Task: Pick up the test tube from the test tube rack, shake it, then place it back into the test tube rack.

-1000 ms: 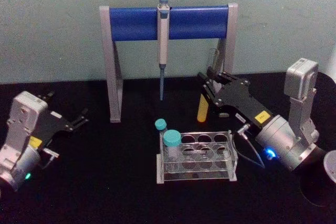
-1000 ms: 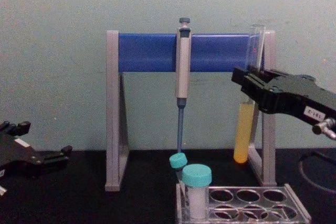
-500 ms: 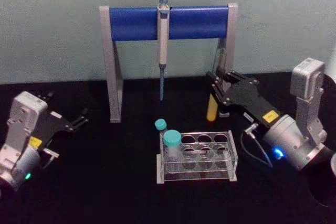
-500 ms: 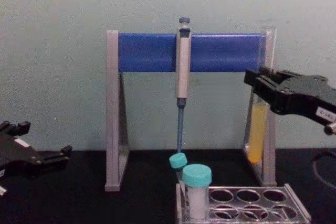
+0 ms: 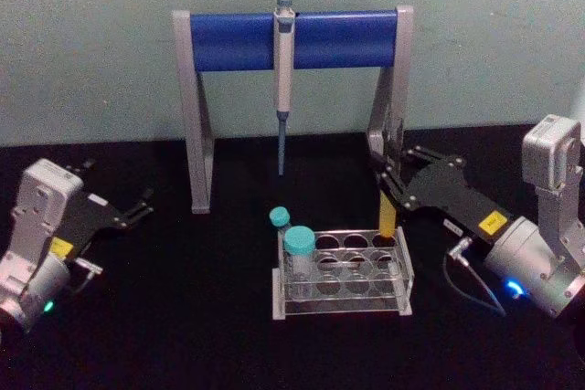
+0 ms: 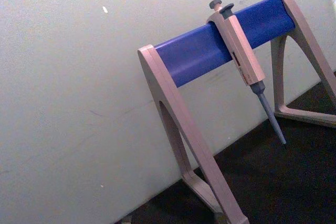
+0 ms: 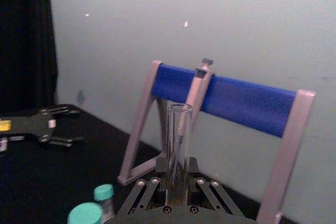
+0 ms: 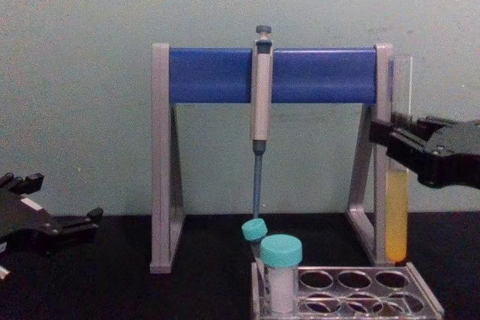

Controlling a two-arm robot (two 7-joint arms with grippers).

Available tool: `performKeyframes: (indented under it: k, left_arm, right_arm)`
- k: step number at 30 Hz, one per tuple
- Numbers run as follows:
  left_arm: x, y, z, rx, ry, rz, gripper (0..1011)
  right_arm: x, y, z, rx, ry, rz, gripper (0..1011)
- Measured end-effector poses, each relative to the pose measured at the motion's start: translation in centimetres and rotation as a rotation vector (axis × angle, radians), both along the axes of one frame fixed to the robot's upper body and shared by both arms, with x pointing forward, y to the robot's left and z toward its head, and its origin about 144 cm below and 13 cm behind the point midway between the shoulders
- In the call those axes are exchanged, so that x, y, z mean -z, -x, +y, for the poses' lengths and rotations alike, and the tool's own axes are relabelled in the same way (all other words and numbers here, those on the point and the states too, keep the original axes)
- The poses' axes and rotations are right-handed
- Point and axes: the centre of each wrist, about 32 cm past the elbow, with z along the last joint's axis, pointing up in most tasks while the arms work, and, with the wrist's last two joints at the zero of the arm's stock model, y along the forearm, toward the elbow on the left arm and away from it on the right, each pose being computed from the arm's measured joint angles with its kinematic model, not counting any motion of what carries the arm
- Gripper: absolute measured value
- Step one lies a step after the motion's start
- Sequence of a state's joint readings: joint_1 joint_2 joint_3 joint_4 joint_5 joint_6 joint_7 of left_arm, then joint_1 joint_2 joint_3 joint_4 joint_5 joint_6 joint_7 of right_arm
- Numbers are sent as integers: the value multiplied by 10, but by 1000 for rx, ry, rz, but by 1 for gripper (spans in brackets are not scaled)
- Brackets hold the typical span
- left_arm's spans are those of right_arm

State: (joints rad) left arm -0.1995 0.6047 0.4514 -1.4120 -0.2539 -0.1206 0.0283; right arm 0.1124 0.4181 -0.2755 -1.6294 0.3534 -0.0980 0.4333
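I think I'm shaking it: my right gripper (image 5: 388, 173) squeezes the upright test tube (image 8: 397, 207) just over the back right corner of the test tube rack (image 5: 338, 303) and should swing it back to the left, while my left gripper (image 5: 137, 207) sits open by the left edge of the bench (image 5: 183, 326).

Left arm: parked low at the left, wrist tilted, pointing forward and inward.
Left gripper (image 5: 117, 182): fingers spread apart, holding nothing.
Right arm: reaches in from the right, wrist low, pointing inward and slightly up.
Right gripper (image 5: 388, 173): fingers clamped on the upright tube (image 8: 397, 219) about mid-length.
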Motion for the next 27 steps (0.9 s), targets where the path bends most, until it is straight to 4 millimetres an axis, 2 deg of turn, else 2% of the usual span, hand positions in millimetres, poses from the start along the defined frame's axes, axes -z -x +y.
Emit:
performKeyframes:
  k: [11, 19, 27]
  left_arm:
    - [0, 0, 0, 0, 0, 0, 1010]
    - [0, 0, 0, 0, 0, 0, 1010]
    - [0, 0, 0, 0, 0, 0, 1010]
  right_arm:
    - [1, -1, 7, -113, -60, 65, 229]
    - [7, -17, 22, -164, -109, 72, 229]
    - [12, -34, 30, -107, -148, 22, 229]
